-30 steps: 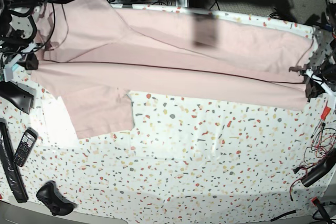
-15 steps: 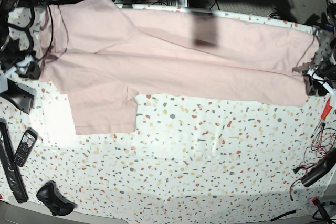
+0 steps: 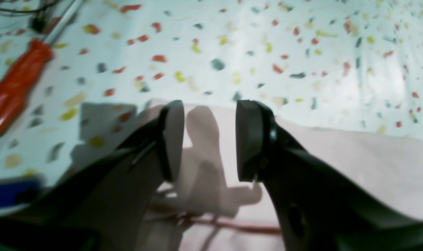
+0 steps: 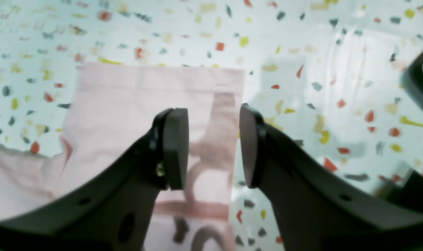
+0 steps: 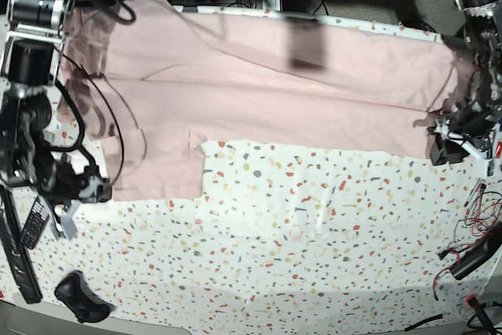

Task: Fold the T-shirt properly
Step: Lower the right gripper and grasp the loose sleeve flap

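Both end effectors, left [image 3: 204, 139] and right [image 4: 213, 148], stand open above the T-shirt [image 5: 274, 92] (lengthwise fold laid); next, regrasp its ends.

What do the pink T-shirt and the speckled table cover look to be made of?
T-shirt: soft matte woven or knit fabric, probably cotton; it drapes, creases and shows a stitched sleeve hem. Table cover: smooth sheet with printed terrazzo flecks, likely plastic or oilcloth; glossy glare patches and slight ripples suggest it.
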`<action>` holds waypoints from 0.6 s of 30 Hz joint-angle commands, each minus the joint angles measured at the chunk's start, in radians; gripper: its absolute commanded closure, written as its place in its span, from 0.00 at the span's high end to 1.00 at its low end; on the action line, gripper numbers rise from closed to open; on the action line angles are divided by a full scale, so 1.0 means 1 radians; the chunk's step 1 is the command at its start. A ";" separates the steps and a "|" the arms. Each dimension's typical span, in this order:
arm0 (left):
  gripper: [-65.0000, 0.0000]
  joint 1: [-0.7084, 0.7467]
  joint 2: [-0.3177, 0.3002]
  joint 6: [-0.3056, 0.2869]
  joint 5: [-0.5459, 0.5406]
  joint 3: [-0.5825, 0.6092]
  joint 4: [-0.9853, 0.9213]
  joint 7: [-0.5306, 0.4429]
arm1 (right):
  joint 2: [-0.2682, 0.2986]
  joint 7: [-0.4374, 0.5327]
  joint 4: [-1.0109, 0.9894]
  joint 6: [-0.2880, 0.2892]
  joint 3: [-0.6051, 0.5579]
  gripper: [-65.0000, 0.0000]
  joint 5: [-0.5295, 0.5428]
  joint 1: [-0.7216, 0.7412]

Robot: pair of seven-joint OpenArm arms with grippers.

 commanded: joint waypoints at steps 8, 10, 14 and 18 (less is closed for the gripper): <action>0.36 -0.020 0.017 -0.005 0.037 -0.005 0.019 -0.022 | 0.021 0.018 -0.416 0.001 -0.108 0.37 -0.084 0.333; 0.36 -0.020 0.017 -0.005 0.037 -0.005 0.019 -0.022 | 0.020 0.029 -0.497 -0.003 -0.130 0.37 -0.113 0.370; 0.36 -0.020 0.017 -0.005 0.036 -0.005 0.019 -0.022 | 0.011 0.056 -0.618 -0.004 -0.146 0.37 -0.124 0.395; 0.36 -0.020 0.017 -0.004 0.036 -0.005 0.019 -0.022 | -0.018 0.056 -0.664 -0.006 -0.146 0.37 -0.171 0.394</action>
